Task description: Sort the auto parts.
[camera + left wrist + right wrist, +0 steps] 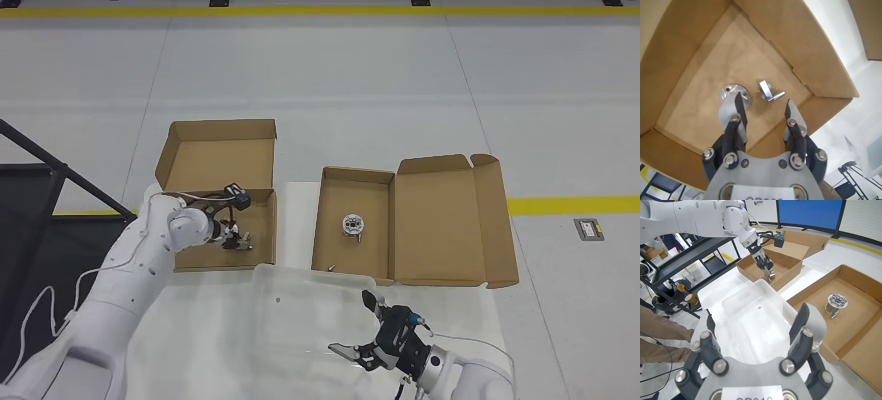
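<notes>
While both pairs of jaws stand released, nothing is gripped.
Left-centre in the top view, the left gripper (763,102) gapes empty inside a brown cardboard box (687,37) above a round silver flange (728,91) and small silver bracket (765,91); the right gripper (757,311), spread, hovers over a clear plastic bin (761,283), lower centre.

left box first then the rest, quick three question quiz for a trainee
1. True or false: the left gripper holds the round disc in the left box.
2. How many metal parts lie in the left box?
3. The right gripper hangs over: A) the clear tub B) the left box C) the round disc.
Key: 1 false, it is open; 2 two, the round disc and a small bracket; 3 A.
</notes>
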`<state>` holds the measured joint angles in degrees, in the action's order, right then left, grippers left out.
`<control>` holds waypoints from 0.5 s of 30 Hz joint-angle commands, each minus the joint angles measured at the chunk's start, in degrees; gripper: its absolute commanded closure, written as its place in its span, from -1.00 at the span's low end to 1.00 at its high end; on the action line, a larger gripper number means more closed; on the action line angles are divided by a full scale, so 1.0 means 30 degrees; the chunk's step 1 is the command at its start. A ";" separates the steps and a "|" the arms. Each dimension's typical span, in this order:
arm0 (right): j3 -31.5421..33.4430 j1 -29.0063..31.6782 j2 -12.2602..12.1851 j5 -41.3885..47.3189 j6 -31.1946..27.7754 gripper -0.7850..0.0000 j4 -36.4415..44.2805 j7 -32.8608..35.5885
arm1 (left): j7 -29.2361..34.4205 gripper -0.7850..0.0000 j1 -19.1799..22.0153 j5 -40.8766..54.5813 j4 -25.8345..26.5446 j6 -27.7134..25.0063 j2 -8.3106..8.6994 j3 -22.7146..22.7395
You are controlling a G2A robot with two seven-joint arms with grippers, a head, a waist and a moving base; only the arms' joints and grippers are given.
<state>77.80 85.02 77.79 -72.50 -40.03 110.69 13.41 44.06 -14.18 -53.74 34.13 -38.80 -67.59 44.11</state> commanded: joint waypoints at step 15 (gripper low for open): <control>0.0002 0.0003 0.0000 0.0000 -0.0001 -1.00 0.0000 0.0000 | -0.0652 -1.00 -0.3231 0.1128 0.7751 0.1380 0.2412 0.5318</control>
<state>77.80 85.02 77.79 -72.50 -40.03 110.69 13.41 41.89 -20.85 -51.22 52.28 -36.20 -61.43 57.19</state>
